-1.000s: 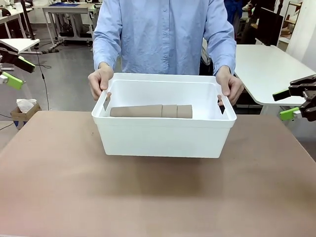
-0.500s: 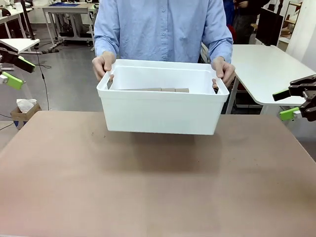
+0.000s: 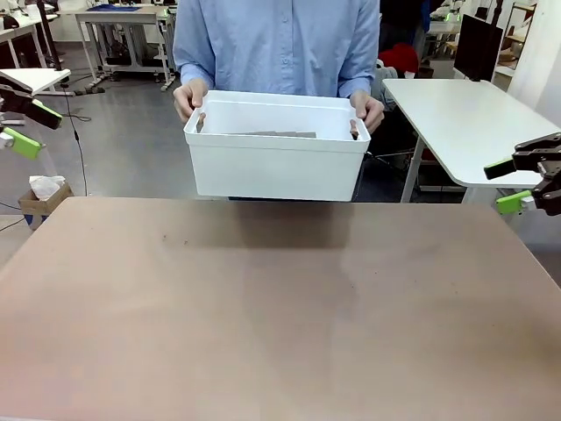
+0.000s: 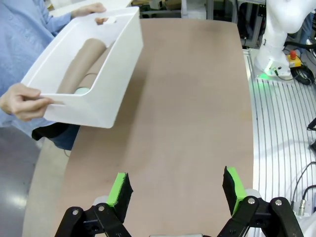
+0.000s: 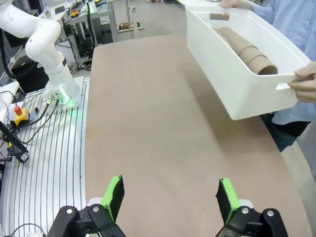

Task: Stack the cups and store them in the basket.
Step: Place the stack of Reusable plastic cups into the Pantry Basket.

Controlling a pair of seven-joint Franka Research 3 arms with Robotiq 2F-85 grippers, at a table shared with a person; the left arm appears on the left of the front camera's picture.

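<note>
A person's two hands [image 3: 189, 98] hold the white basket [image 3: 276, 165] by its handle slots, lifted above the table's far edge. Inside it lies a stack of tan-brown cups [image 3: 276, 134] on its side; in the left wrist view the cups [image 4: 81, 66] run along the basket [image 4: 108, 84], with a pale green rim at one end. In the right wrist view the cups [image 5: 247, 49] lie in the basket [image 5: 237, 74]. My left gripper [image 3: 24, 129] hangs open at the far left, off the table. My right gripper [image 3: 523, 181] hangs open at the far right. Both hold nothing.
The brown table [image 3: 263, 307] lies bare between the arms. A white table [image 3: 473, 123] stands behind at the right. A cardboard box [image 3: 39, 197] sits on the floor at the left.
The person has lifted the basket off the table and drawn it back toward their body. Both grippers have stayed still.
</note>
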